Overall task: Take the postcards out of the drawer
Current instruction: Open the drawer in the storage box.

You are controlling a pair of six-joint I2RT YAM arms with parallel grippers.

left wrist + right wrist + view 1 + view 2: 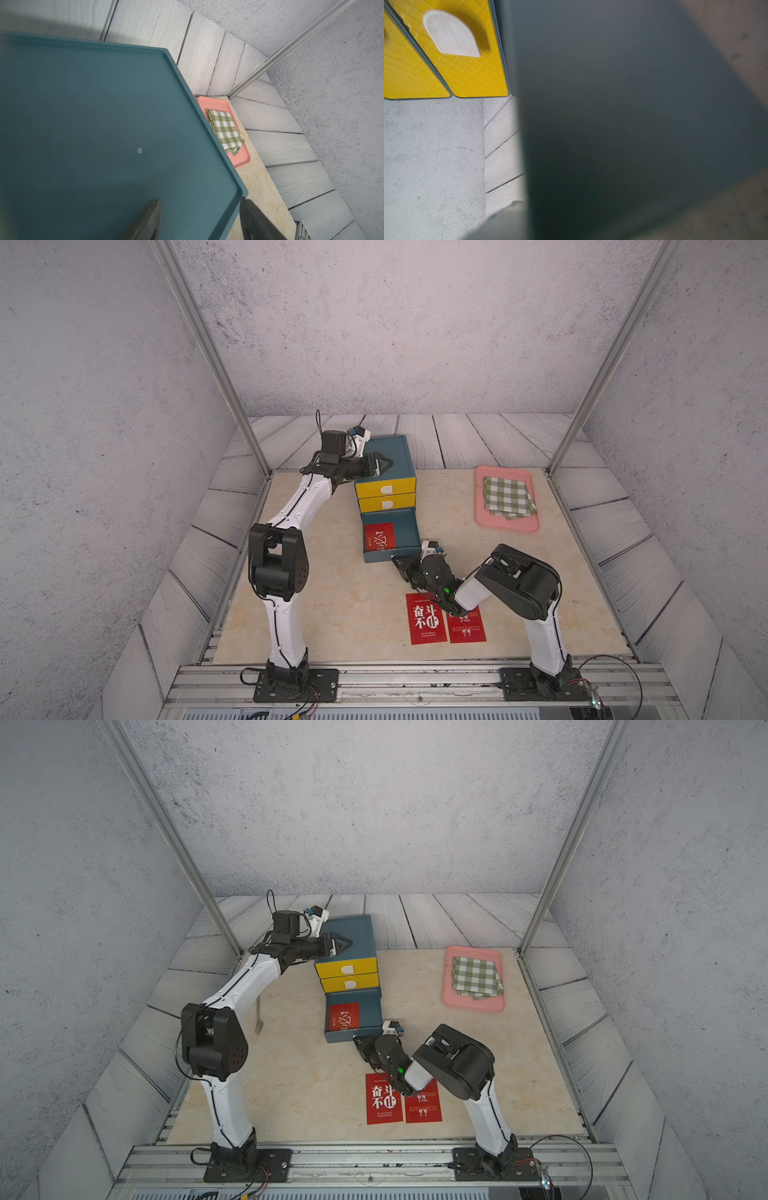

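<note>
The blue cabinet (395,448) has its bottom drawer (409,531) pulled out, and one red postcard (379,536) (344,1016) lies flat inside on its left half. Two more postcards (428,618) (467,628) lie side by side on the table near the front, the right one partly under my right arm. My left gripper (384,464) (200,199) hangs open over the cabinet top (83,124) at its front corner, holding nothing. My right gripper (397,562) (358,1042) is shut, low at the middle of the drawer's front. The drawer's blue wall (612,104) fills the right wrist view.
Two shut yellow drawers (386,489) (467,72) sit above the open one. A pink tray (486,522) (243,160) with a folded green-white checked cloth (509,495) (225,128) stands at the back right. A fork (258,1019) lies on the table behind my left arm.
</note>
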